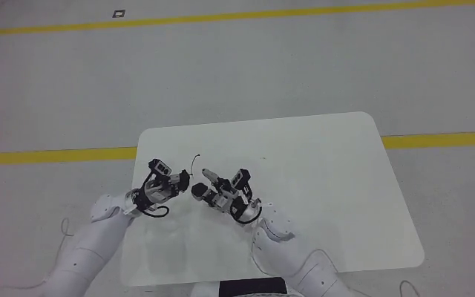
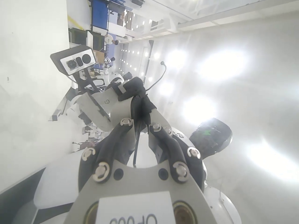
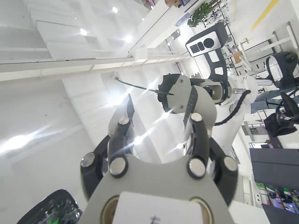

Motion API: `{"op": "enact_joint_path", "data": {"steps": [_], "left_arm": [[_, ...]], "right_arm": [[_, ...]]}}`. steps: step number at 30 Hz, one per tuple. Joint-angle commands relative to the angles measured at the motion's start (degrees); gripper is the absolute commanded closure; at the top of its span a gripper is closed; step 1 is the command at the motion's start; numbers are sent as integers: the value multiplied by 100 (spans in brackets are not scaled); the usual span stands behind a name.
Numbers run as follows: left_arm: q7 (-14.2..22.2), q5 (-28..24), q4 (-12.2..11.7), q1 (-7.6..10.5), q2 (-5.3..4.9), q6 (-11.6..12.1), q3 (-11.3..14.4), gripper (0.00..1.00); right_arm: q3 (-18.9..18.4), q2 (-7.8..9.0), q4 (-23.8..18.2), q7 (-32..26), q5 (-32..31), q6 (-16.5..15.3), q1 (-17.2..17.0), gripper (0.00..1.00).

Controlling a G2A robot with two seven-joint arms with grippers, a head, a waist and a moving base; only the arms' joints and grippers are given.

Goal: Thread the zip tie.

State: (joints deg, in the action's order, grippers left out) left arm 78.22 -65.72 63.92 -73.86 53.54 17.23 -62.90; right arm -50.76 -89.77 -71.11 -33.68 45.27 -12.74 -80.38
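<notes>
**Left hand**
- The left hand is held above the near-left part of the white counter.
- Its fingers are closed together on the black zip tie.
- The strap leaves the fingertips and curves toward the far side. Its small square head stands free at the far end, clear of the counter surface.

**Right hand**
- The right hand sits just to the right of the left hand, facing it.
- Its two fingers are spread well apart and nothing is gripped between them.
- In the right wrist view, the left hand's pads and the pinched strap lie just beyond this open gap.
- The two hands do not touch.

**Position of the zip tie**
- It is in the air between the hands, carried by the left hand alone.
- It does not rest on the counter.

**Labels**
- A white label is fixed to the left wrist plate.
- A second label is fixed to the right wrist plate.
- Both carry dark print, which is cut off by the frame edge
</notes>
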Motion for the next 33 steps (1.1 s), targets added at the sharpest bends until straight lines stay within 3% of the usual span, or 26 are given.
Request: {"op": "enact_joint_path", "data": {"steps": [1,19,29,33], "left_arm": [[-1,-1,0,0,0,-1,0,100],[-1,-1,0,0,0,-1,0,100],[-1,-1,0,0,0,-1,0,100],[-1,-1,0,0,0,-1,0,100]], "right_arm": [[32,-8,13,-13,13,6,13,69],[184,-73,182,141,44,-44,158,82],[242,-107,234,236,57,-26,225,82],[249,-120,249,303,64,-67,237,90]]}}
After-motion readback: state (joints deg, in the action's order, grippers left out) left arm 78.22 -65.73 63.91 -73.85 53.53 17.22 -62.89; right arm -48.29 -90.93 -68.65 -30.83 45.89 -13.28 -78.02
